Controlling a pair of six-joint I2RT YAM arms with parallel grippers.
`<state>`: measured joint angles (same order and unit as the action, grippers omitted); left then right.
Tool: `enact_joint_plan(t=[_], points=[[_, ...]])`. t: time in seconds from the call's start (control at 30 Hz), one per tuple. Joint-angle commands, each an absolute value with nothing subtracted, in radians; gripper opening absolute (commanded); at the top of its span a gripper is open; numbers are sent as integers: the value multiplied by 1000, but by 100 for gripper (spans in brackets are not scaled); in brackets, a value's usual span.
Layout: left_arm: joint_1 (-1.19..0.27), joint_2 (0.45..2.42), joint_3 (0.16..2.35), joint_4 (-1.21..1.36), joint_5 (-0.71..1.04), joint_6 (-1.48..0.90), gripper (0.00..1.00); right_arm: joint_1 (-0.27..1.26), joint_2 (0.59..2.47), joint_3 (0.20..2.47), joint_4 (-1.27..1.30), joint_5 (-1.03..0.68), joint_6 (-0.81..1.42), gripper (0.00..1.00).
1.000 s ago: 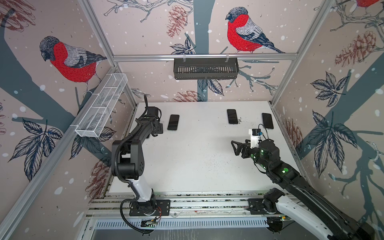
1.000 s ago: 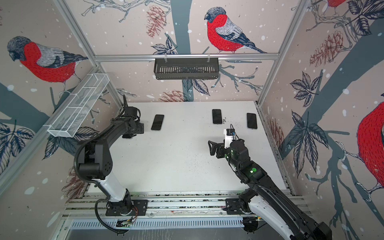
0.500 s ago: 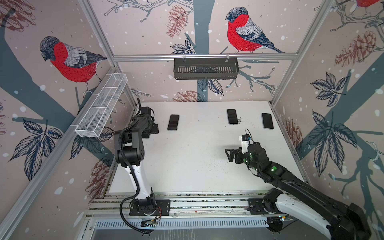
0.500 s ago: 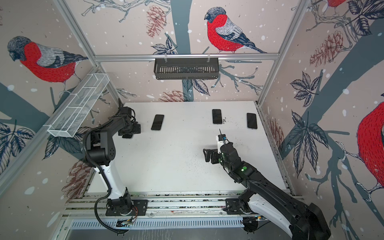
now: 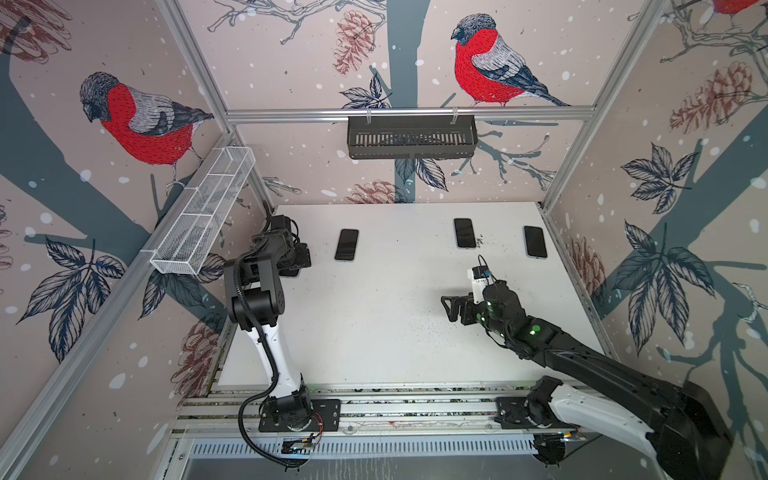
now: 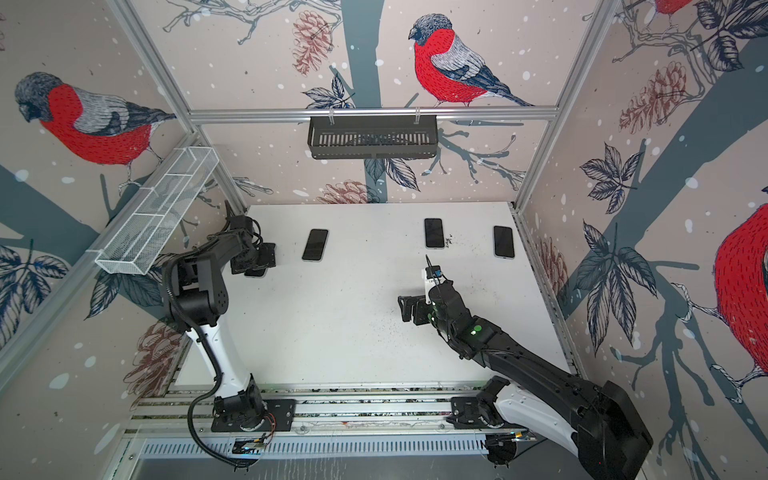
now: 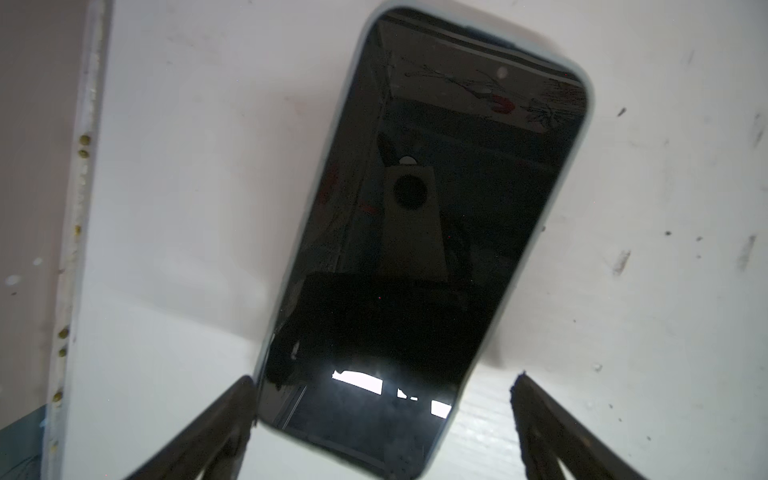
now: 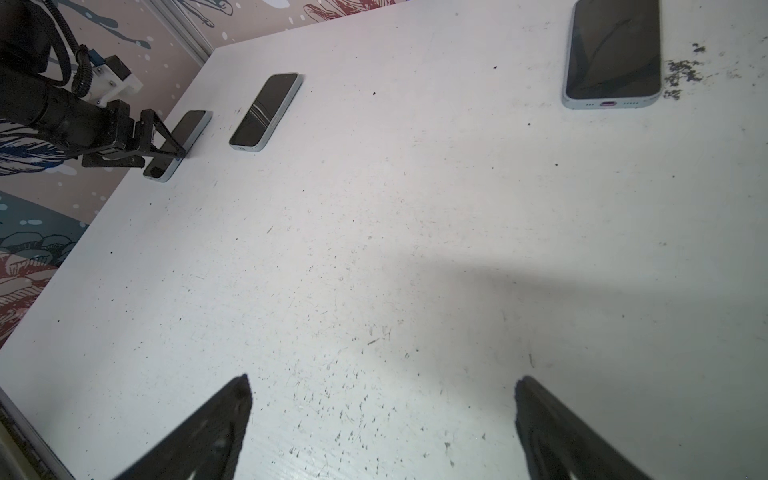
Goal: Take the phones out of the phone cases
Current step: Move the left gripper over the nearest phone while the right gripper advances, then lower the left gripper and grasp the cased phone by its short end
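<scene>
Hovering over the bare table (image 8: 374,249), far out in front of the black basket (image 5: 411,137), the right gripper (image 5: 449,309) is spread wide and holds nothing. The right wrist view shows only scuffed white surface between its fingers (image 8: 232,399).

Farther back, well off to the basket's left, the left gripper (image 5: 296,266) is also released. It is lowered over the phone (image 7: 415,228), which lies flat, screen up, inside its pale case (image 8: 200,129). In the left wrist view the fingers straddle one end of the phone. One finger (image 7: 232,403) sits right against the case's edge, and the other stands clear of it.

Nearest the basket, three other phones lie screen up in a loose row: one (image 5: 347,245) to its left, one (image 5: 464,232) almost below its right end, and one (image 5: 535,242) farther right.
</scene>
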<state>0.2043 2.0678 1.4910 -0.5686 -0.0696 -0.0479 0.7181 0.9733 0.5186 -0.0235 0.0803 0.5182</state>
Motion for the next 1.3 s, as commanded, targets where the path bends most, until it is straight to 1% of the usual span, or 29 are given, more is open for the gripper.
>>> enact_joint_plan(t=[0.0,0.37,0.47,0.63,0.73,0.83,0.93,1.27], points=[[209,2080,1503,-589,-60,-43,95,722,978,544,-35,94,502,99],[218,2109,1525,-595,-40,-49,93,744,975,550,-38,107,517,99],[223,2118,1540,-600,-60,-51,93,750,975,551,-50,116,520,99],[230,2147,1577,-616,-35,-51,93,756,965,537,-51,132,527,99],[230,2164,1592,-620,-53,-59,97,758,966,529,-43,133,527,99],[230,2154,1596,-620,-84,-67,98,758,978,534,-39,131,521,99],[230,2129,1595,-612,-73,-71,98,757,996,537,-31,130,513,100],[218,2142,1633,-631,-196,-86,98,758,1051,542,-24,113,508,100]])
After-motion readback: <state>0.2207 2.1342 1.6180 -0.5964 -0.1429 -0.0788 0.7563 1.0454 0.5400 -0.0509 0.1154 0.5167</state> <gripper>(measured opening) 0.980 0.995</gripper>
